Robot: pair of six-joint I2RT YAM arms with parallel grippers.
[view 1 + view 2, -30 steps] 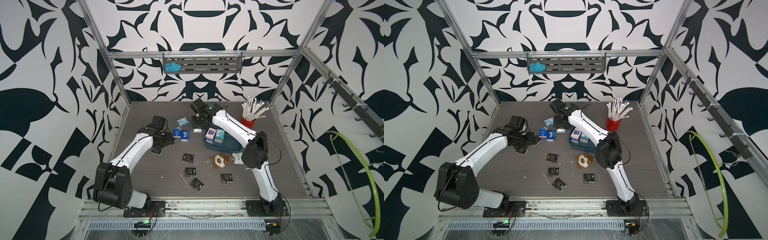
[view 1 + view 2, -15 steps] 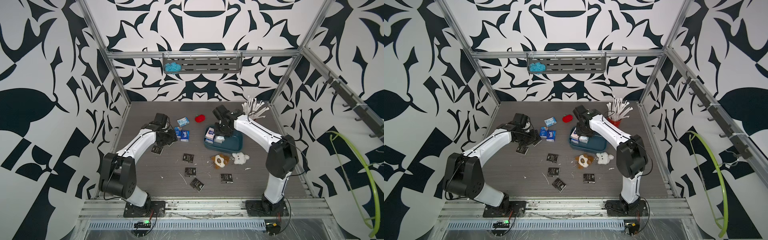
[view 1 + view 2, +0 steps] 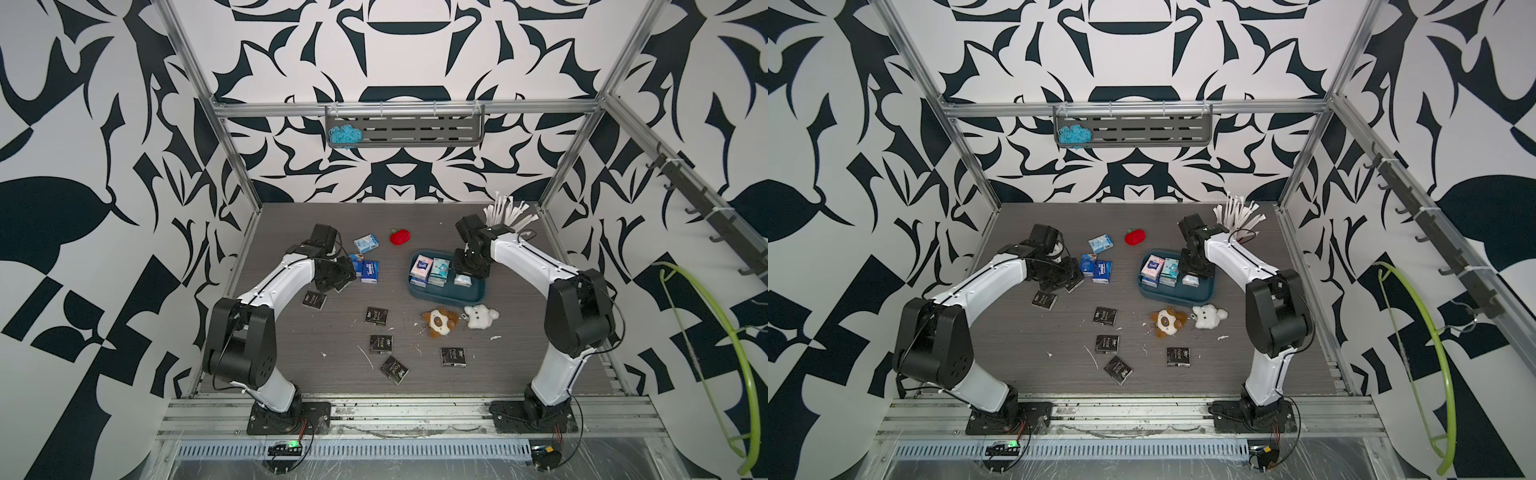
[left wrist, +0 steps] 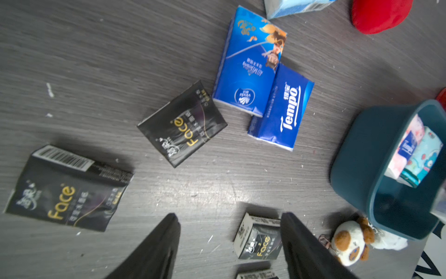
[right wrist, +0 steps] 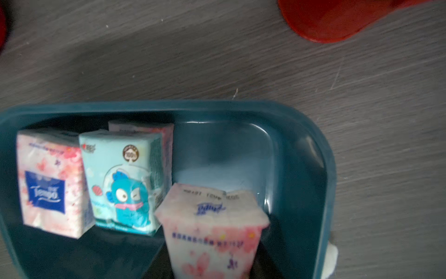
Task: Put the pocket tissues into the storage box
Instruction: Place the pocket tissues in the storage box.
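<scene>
My right tool point(image 3: 468, 272) is clamped on a pink Tempo pack point(image 5: 212, 224), held end-on with its long axis pointing down into the teal storage box point(image 5: 324, 154), right of the standing packs point(image 5: 50, 183). My left tool point(image 4: 229, 215) stands apart over the grey wood-grain worktop point(image 4: 96, 60), near black Face packs point(image 4: 182, 124) and a blue Tempo pack point(image 4: 282, 108). The walls point(image 3: 124, 124) are patterned black and white.

The dark teal storage box point(image 3: 446, 297) held a pink pack point(image 3: 420, 269) and a teal pack point(image 3: 439, 270) side by side at 1 end. A flowered pink pack point(image 5: 214, 229) hung over its bare floor. 3 blue packs point(image 3: 369, 271) and 6 black packs point(image 3: 376, 316) lay flat outside.
</scene>
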